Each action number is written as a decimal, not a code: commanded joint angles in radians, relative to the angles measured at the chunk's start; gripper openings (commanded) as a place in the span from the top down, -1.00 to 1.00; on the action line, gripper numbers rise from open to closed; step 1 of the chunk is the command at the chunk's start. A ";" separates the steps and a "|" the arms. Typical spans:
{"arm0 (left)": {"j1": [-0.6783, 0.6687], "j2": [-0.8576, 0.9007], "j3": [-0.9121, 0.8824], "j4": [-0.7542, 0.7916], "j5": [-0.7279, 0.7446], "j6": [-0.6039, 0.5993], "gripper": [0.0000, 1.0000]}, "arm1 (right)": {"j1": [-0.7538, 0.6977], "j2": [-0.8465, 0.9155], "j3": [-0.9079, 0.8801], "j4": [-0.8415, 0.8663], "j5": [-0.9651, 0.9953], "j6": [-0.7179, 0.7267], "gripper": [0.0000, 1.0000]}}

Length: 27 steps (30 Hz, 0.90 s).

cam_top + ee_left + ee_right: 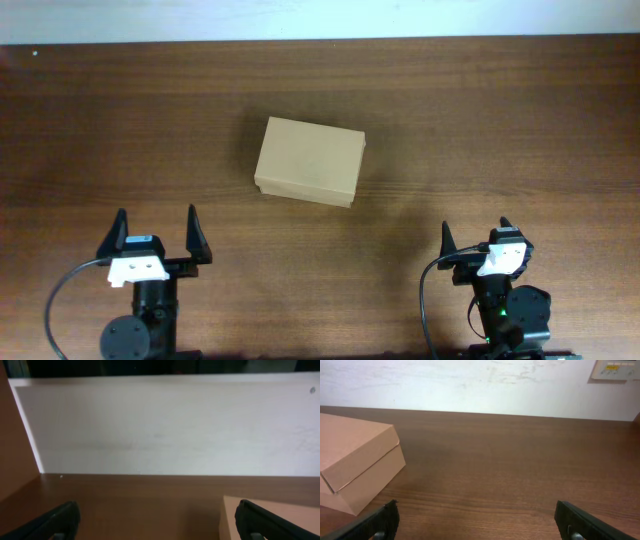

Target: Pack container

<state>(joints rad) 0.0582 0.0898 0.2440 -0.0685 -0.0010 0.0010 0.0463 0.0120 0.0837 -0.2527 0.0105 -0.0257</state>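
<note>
The container (309,160) is a plain tan cardboard box with its lid shut, lying in the middle of the wooden table. It also shows at the left of the right wrist view (355,457) and as a corner at the lower right of the left wrist view (229,517). My left gripper (157,228) is open and empty near the front left, well short of the box. My right gripper (476,240) is open and empty near the front right, apart from the box. Both pairs of jaws show wide apart in the wrist views (157,525) (477,520).
The brown wooden table (520,120) runs to a white wall (470,385) at the back. A brown side panel (15,450) stands at the left of the left wrist view. A small wall control panel (617,369) is at the upper right.
</note>
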 commanded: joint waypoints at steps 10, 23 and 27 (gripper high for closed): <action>-0.004 -0.085 -0.115 0.008 -0.007 0.015 -0.99 | -0.008 -0.009 -0.007 -0.001 -0.002 0.008 -0.98; -0.004 -0.085 -0.134 -0.065 -0.007 0.015 -1.00 | -0.008 -0.009 -0.007 -0.001 -0.002 0.008 -0.98; -0.004 -0.085 -0.134 -0.109 -0.007 0.015 -1.00 | -0.008 -0.009 -0.007 -0.001 -0.002 0.008 -0.98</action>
<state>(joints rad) 0.0582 0.0162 0.1211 -0.1619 -0.0013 0.0010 0.0463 0.0120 0.0837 -0.2523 0.0105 -0.0265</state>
